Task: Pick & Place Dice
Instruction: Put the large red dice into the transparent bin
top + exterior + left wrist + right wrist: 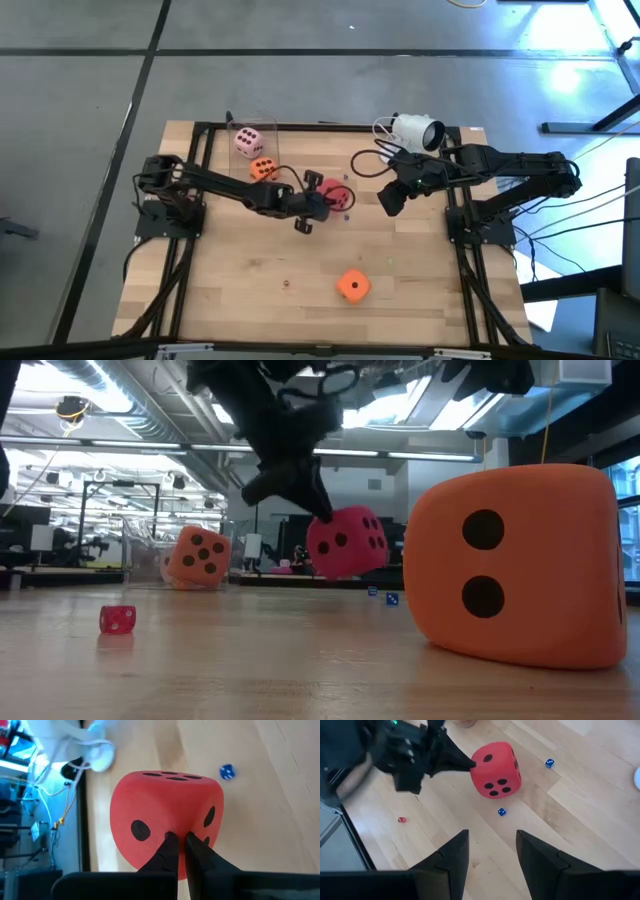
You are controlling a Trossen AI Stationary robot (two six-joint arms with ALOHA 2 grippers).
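Note:
The red die (167, 817) hangs above the table's middle, and my left gripper (178, 842) is shut on it, reaching in from the table's left. It also shows in the low view as the red die (347, 542) and from the right wrist as the red die (495, 769). My right gripper (492, 850) hovers open just right of it, with nothing between its fingers. One orange die (352, 285) rests on the table near the front edge. Another orange die (262, 169) lies at the far left, beside the pale pink die (248, 140). My left gripper pinches a small bit of the red die at the edge between two faces (178, 834), between its two fingertips. The fingers come from the table's left, slanting down. The die is lifted clear of the table and hangs tilted off the fingertips.
A clear container (262, 130) stands around the pink die at the far left. A white device with cables (415, 130) lies at the far right. Tiny dice lie about: two blue (549, 763) (501, 812) and one red (401, 819). Black frame rails (200, 180) run along both sides.

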